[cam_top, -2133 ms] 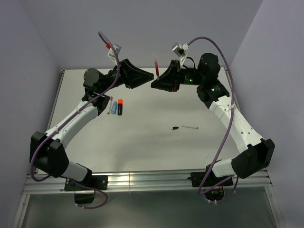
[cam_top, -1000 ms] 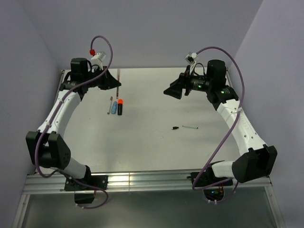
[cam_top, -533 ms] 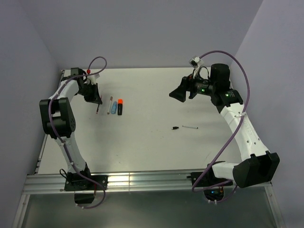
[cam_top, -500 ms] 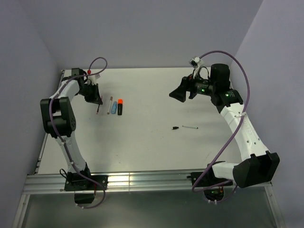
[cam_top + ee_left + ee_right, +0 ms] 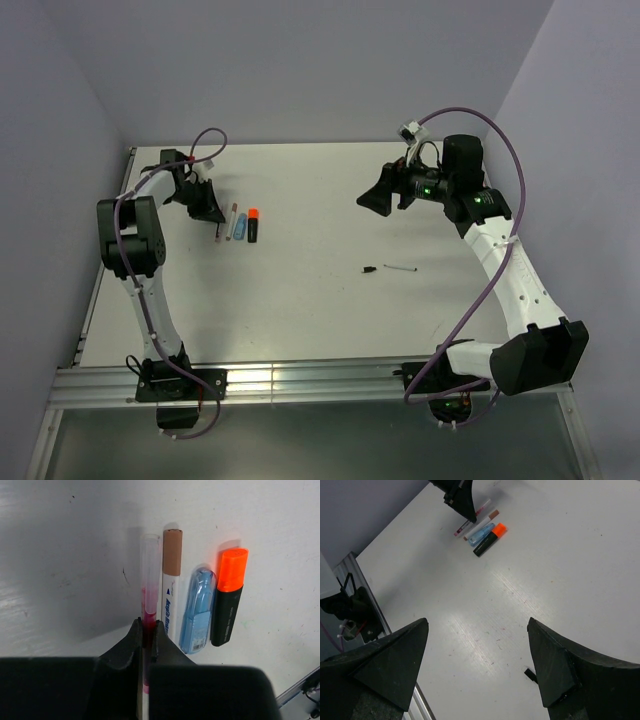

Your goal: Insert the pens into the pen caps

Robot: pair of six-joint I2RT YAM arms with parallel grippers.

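Since half a second ago the left gripper point(image 5: 147, 626) has slid along the table point(image 5: 320, 320) to ten o'clock; its fingers pinch the red pen point(image 5: 150, 575), now just beside the white pen point(image 5: 170, 595), light-blue marker point(image 5: 197, 610) and black marker point(image 5: 225, 617); the right gripper point(image 5: 477, 622), at two o'clock, holds its place with fingers spread wide; toward four o'clock lie a slim pen point(image 5: 400, 268) and black cap point(image 5: 369, 269), slightly apart; the red pen's near end is hidden between the left fingers.

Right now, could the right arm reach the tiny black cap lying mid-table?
Probably yes: the right gripper hangs open and empty near the tiny black cap, and nothing stands between them.
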